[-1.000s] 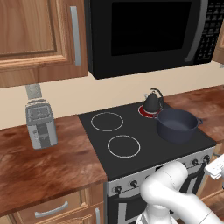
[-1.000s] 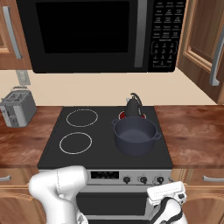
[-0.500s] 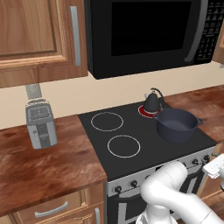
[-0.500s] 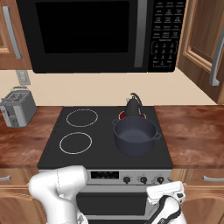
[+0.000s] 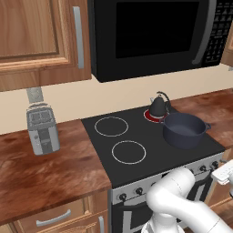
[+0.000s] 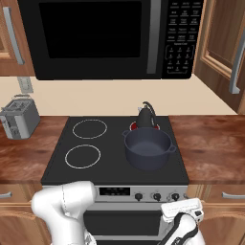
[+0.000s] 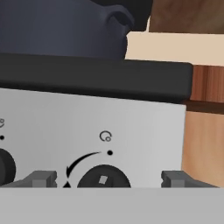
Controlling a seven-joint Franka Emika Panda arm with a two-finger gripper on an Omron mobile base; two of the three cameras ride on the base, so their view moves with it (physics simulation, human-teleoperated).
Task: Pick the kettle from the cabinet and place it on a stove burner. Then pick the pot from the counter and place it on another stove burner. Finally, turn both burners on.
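Observation:
The small black kettle (image 5: 158, 107) (image 6: 145, 116) stands on the rear right stove burner (image 5: 149, 116), which glows red beneath it. Just in front of it, the wide dark pot (image 5: 184, 129) (image 6: 148, 147) (image 7: 61, 26) sits on the front right burner. My gripper (image 7: 107, 179) is low at the stove's front panel, near its right end. The white hand (image 6: 181, 210) (image 5: 224, 172) shows there. In the hand view the fingertips (image 7: 41, 178) stand wide on either side of a dark knob (image 7: 104, 177), not touching it. The gripper is open.
Two white burner rings (image 5: 111, 126) (image 5: 129, 151) mark the cooktop's left half. A silver toaster (image 5: 42, 129) stands on the counter (image 5: 59, 168) at the left. A black microwave (image 5: 154, 36) hangs above the stove, between wooden wall cabinets (image 5: 41, 36) (image 6: 222, 43). More knobs (image 6: 156, 196) line the panel.

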